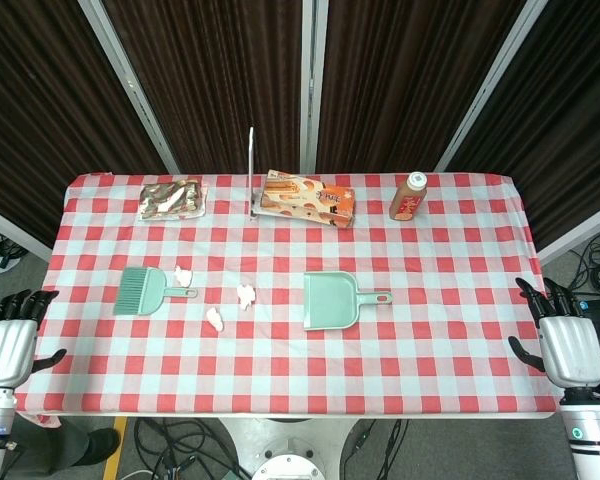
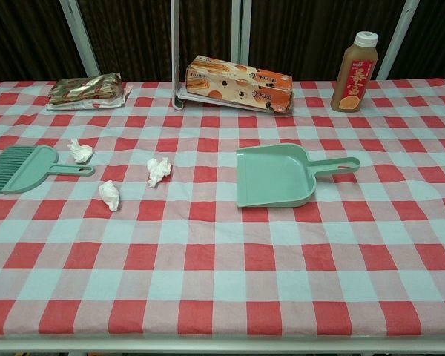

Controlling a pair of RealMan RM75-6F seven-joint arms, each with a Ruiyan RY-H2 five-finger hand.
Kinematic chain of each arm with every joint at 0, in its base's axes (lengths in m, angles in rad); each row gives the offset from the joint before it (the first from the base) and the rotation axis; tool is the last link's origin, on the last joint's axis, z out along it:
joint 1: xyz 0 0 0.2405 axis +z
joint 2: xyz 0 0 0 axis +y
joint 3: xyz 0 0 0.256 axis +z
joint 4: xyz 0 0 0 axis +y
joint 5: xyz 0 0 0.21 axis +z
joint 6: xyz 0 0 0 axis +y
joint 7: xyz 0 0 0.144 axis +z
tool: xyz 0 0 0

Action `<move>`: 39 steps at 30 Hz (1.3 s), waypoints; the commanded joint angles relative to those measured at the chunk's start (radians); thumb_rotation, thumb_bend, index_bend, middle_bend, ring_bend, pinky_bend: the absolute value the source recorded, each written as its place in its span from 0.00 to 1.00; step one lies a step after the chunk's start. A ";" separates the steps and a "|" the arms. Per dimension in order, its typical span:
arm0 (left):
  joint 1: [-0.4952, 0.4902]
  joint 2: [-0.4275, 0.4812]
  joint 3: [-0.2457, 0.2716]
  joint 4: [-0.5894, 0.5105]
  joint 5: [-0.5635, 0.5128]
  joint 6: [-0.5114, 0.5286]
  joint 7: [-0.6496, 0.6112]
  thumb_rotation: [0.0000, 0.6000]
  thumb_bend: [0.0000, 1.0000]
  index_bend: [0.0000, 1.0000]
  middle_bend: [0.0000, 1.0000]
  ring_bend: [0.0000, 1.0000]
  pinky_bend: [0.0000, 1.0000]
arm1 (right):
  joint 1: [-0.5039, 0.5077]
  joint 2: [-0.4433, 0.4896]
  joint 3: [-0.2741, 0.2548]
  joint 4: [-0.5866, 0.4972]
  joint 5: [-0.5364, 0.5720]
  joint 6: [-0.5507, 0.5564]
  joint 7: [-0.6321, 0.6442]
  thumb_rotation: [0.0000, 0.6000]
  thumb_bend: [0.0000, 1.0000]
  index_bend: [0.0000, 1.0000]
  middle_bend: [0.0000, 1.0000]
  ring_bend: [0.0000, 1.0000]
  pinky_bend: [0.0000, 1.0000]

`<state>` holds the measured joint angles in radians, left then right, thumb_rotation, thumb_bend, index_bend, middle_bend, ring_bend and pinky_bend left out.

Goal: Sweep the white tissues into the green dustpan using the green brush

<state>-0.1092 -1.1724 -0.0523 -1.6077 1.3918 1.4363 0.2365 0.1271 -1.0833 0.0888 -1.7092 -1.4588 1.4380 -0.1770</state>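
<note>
From the head view, the left hand (image 1: 7, 345) rests at the near left corner of the checked table (image 1: 430, 380), fingers spread and holding nothing, and the right hand (image 1: 565, 340) sits the same way at the near right corner, open and empty. The green brush (image 1: 145, 291) lies flat on the left side, bristles pointing left and handle pointing right, with one white tissue (image 1: 183, 275) just beside the handle and two more, (image 1: 245, 294) and (image 1: 214, 319), lying between the brush and the green dustpan (image 1: 332, 300). The dustpan's mouth faces left toward them, its handle to the right. At the far edge sit a snack packet (image 1: 171, 198), a biscuit box (image 1: 308, 198) and a drink bottle (image 1: 408, 195). From the chest view neither hand shows; the brush (image 2: 26, 168), the three tissues (image 2: 80, 151), (image 2: 158, 170), (image 2: 110, 195) and the dustpan (image 2: 278, 175) lie apart on the cloth. Nothing is grasped yet, so the likely trouble lies ahead: the flat brush handle may slip from the fingers, an unbraced dustpan may slide away as tissues are pushed at it, and the light tissues may roll past the bristles or snag a fold in the cloth.
</note>
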 commanded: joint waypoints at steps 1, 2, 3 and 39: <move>-0.003 0.000 -0.002 0.001 -0.002 -0.004 -0.004 1.00 0.00 0.17 0.18 0.12 0.16 | 0.000 -0.001 0.000 0.001 0.001 -0.001 -0.001 1.00 0.15 0.11 0.27 0.08 0.14; -0.003 -0.001 -0.002 0.002 -0.001 -0.004 -0.006 1.00 0.00 0.17 0.18 0.12 0.16 | 0.001 -0.002 0.001 0.001 0.001 0.000 -0.001 1.00 0.15 0.11 0.27 0.08 0.14; -0.003 -0.003 -0.003 0.004 0.000 -0.003 -0.008 1.00 0.00 0.17 0.18 0.12 0.16 | 0.001 -0.002 0.001 0.001 0.002 0.000 -0.001 1.00 0.15 0.11 0.27 0.08 0.14; -0.387 -0.135 -0.098 0.237 -0.020 -0.474 -0.176 1.00 0.13 0.37 0.41 0.57 0.75 | 0.022 0.026 0.021 -0.025 -0.021 0.013 -0.024 1.00 0.15 0.11 0.27 0.08 0.14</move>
<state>-0.4490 -1.2663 -0.1458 -1.4172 1.3991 1.0181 0.0350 0.1485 -1.0573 0.1103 -1.7341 -1.4791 1.4508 -0.2004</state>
